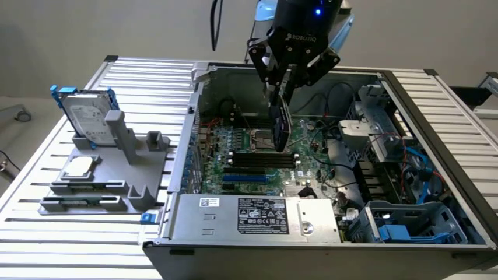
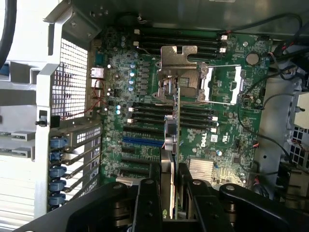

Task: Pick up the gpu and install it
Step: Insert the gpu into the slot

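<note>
Exterior view: the gripper (image 1: 286, 81) is reaching down into the open case (image 1: 435, 116) lying on the slatted table (image 1: 46, 233). Its jaws are closing narrowly on the top edge of the gpu (image 1: 281, 125), which is hanging upright and edge-on below them, over the middle of the board (image 1: 249, 175). The card's lower edge is sitting just above the black memory slots (image 1: 265, 158) and appears clear of the board. The power supply (image 1: 257, 216) is lying along the case's near side. Toward the exterior view's left, well apart from the case, a drive (image 1: 86, 119) in a blue frame is standing in a grey stand (image 1: 116, 157).

Wrist view: the two black fingers (image 2: 146, 203) of the gripper (image 2: 169, 208) are pressing on either face of the gpu (image 2: 172, 140), seen edge-on as a thin strip running away from the camera. Its silver bracket (image 2: 178, 55) is showing at the far end, over the processor socket. The card is crossing the memory slots (image 2: 145, 113) on the board (image 2: 227, 135), with the blue slot (image 2: 142, 141) just beside it and uncovered
</note>
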`<state>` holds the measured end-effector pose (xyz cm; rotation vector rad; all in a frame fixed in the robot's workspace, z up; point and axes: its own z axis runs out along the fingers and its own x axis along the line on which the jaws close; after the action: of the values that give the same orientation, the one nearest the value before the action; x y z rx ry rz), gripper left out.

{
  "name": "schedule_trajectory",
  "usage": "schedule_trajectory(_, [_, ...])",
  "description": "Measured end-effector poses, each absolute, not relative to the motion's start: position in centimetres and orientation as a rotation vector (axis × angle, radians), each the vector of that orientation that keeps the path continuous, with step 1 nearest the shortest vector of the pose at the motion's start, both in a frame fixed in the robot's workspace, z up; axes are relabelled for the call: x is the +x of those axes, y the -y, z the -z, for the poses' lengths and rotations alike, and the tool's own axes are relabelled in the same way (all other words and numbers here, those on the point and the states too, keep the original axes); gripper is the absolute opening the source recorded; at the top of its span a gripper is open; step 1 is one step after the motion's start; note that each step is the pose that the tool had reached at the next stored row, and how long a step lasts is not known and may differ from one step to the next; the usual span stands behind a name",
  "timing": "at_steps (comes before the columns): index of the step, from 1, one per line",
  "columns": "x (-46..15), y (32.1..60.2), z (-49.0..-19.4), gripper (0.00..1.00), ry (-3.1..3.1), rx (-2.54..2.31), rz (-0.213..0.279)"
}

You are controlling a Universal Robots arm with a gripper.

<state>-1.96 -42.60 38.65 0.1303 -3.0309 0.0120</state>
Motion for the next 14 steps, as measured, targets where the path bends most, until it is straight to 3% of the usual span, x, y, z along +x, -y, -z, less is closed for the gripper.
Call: schedule_trajectory(14, [-1.96, 42.58, -37.86, 0.27, 3.005, 0.501, -0.012])
